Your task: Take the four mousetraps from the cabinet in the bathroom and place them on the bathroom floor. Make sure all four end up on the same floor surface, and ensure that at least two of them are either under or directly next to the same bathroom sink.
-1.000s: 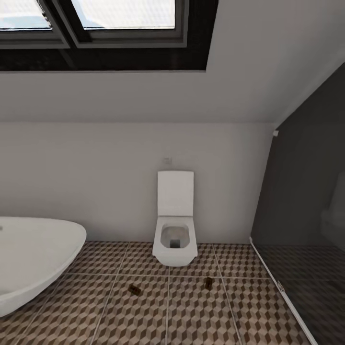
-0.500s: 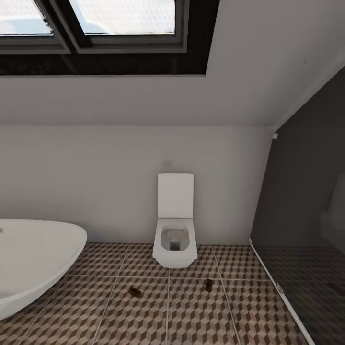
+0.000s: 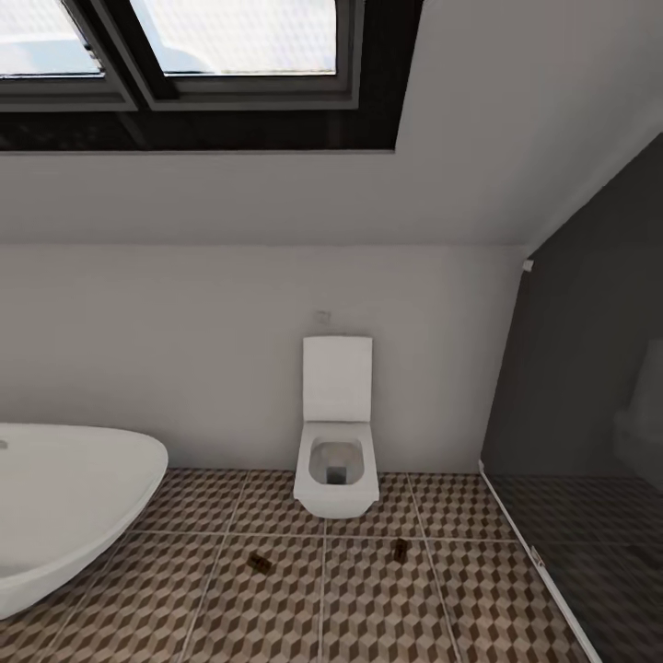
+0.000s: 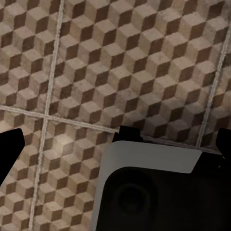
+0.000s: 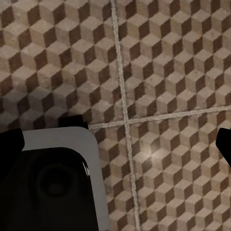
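You see two small brown mousetraps [image 3: 260, 561] [image 3: 401, 550] on the cube-patterned bathroom floor [image 3: 378, 608]; both your grippers' fingers are spread, empty.

From the head we look level across the bathroom at the far wall, with the toilet [image 3: 336, 442] central and distant, a skylight [image 3: 203, 46] above, and the bathroom floor [image 3: 368, 599] low in view. Both wrist cameras face straight down, close over that same cube-patterned tiling [image 4: 120, 62] [image 5: 168, 62], which all three views share.
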